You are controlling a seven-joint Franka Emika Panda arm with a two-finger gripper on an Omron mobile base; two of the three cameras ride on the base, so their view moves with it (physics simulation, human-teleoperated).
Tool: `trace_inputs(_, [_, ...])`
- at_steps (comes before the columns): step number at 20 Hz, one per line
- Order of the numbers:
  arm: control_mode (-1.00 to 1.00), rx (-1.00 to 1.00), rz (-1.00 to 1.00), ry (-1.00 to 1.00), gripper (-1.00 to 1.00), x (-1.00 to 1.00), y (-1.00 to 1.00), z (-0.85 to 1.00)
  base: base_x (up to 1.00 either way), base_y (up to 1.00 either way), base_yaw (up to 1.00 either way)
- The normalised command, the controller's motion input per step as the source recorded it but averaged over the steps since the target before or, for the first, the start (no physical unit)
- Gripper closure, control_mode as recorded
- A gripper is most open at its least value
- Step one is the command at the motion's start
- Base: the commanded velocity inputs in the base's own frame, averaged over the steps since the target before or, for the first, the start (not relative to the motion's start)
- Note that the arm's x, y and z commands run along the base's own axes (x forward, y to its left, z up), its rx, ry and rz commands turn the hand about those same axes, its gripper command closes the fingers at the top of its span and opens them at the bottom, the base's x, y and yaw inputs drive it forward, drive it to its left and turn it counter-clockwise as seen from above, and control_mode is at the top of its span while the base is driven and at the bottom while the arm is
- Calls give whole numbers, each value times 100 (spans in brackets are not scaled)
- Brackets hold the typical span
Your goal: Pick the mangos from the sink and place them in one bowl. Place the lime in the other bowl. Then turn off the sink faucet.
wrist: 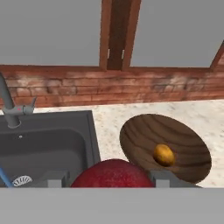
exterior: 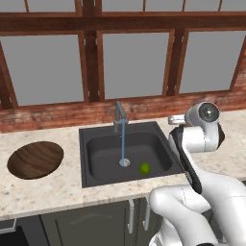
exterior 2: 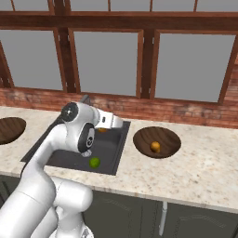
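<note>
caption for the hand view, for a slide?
Gripper holding red mango above sink, facing bowl with yellow mango.

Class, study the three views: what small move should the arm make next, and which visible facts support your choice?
Probably carry the red mango held in the gripper sideways over the right bowl, where the yellow mango already lies. The lime remains in the sink and the faucet is running; those come afterwards.
</note>
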Motion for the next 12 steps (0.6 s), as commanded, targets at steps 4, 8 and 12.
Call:
trace_inputs(4, [-100, 14, 0, 15, 100, 0, -62, 3, 0, 0, 0])
trace_inputs(8, [-100, 14, 0, 15, 100, 0, -58, 0, 0, 0, 0])
trace_inputs(12, [-100, 12, 0, 12, 100, 0, -51, 0, 0, 0, 0])
